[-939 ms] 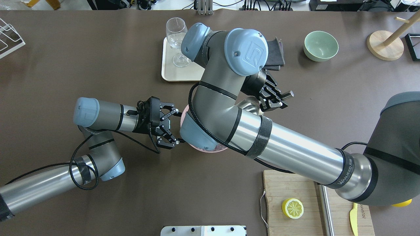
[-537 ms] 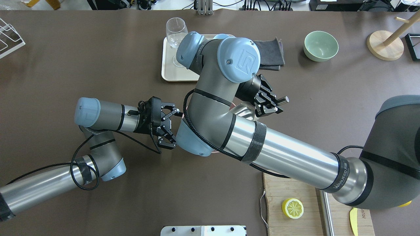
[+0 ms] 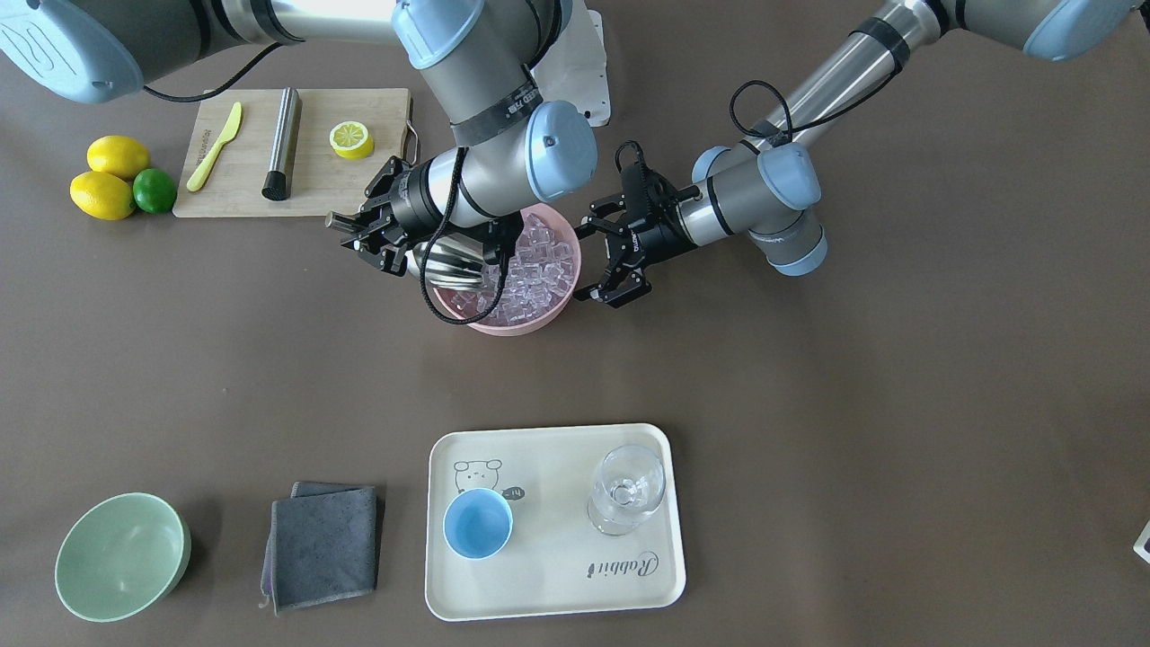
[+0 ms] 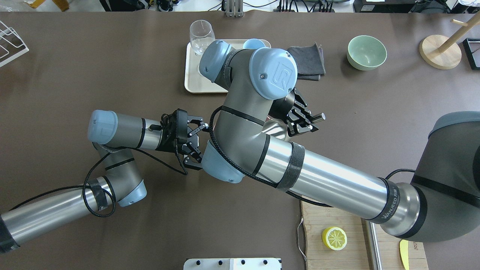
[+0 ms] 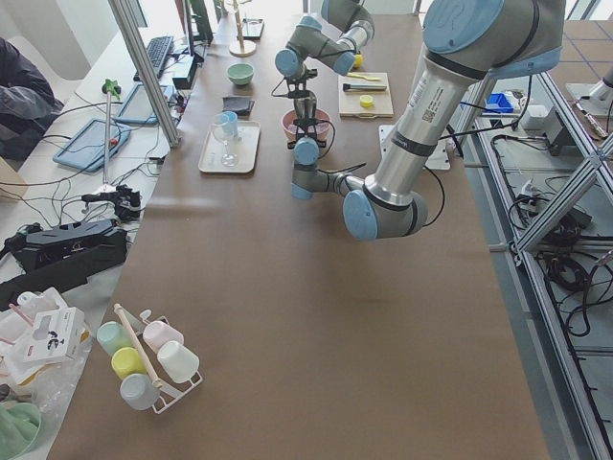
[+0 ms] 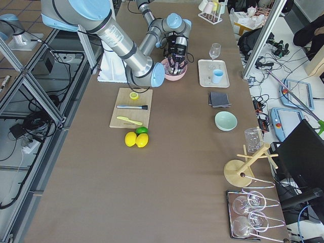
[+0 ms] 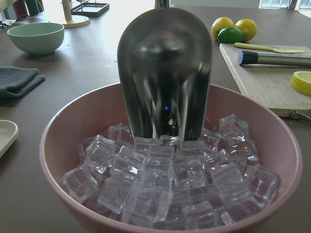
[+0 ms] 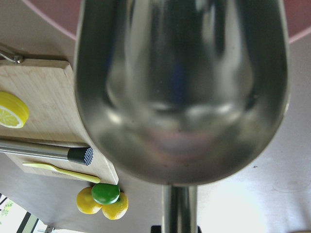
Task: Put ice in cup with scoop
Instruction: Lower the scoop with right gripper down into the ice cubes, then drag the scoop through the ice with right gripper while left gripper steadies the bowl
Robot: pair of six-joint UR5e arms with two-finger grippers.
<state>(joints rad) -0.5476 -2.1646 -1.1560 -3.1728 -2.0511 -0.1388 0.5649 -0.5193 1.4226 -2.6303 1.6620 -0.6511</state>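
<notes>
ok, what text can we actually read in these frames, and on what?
"Rabbit": cream tray.
"WANJEED": black band on right arm; characters after it too small.
"UR" logo: blue joint cap on right arm.
Tray's speech bubble and cutting board print: too small or blurred to read.

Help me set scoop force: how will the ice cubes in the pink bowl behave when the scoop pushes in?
The ice looks glossy and loosely piled, so cubes will probably slide and tumble aside rather than resist. Lying well below the pink bowl's rim, they probably won't spill over.
</notes>
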